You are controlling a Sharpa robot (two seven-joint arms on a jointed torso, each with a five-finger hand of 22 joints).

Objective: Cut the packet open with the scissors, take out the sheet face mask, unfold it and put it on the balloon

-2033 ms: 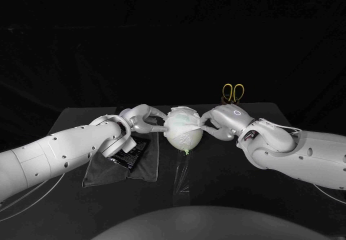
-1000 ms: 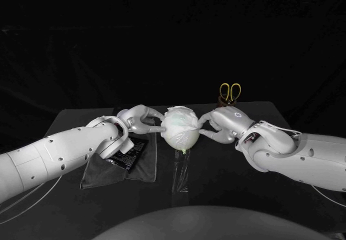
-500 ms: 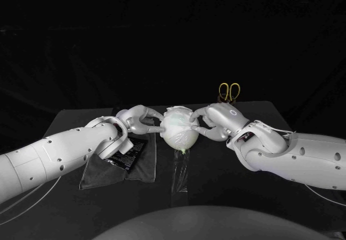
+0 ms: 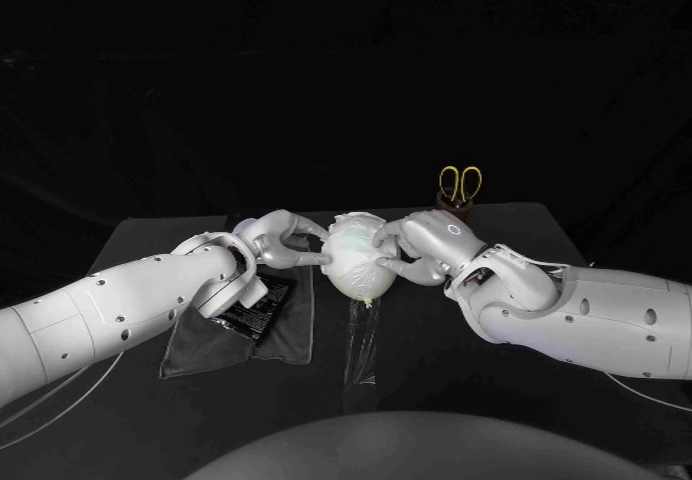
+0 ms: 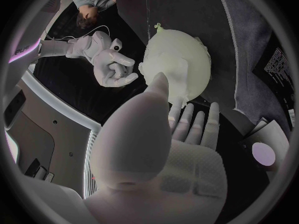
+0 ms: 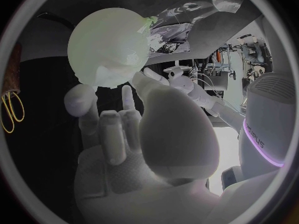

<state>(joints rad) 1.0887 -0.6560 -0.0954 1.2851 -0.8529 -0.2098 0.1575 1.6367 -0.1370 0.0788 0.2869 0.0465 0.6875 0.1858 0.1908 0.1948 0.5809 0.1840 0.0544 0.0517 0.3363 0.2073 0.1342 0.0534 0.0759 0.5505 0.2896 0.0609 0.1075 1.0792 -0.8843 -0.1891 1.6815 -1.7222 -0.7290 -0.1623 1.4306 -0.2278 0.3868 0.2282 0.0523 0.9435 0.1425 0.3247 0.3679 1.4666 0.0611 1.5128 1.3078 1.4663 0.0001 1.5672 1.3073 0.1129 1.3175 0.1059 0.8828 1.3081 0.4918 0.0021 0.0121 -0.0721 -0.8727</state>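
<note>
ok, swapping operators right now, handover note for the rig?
Left hand: fingers spread, tips against the balloon, holding nothing.
Right hand: fingers on the balloon's other side; whether it pinches the sheet mask is unclear.
The sheet mask is draped over the balloon, wrinkled. Packet on the dark cloth under the left arm; scissors upright behind the right hand.
Done: mask out and on the balloon. Left: smooth it, let go.

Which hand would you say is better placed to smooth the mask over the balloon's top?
Probably the right hand: its fingers lie against the balloon's upper side beside the bunched mask, while the left hand touches its flank.
</note>
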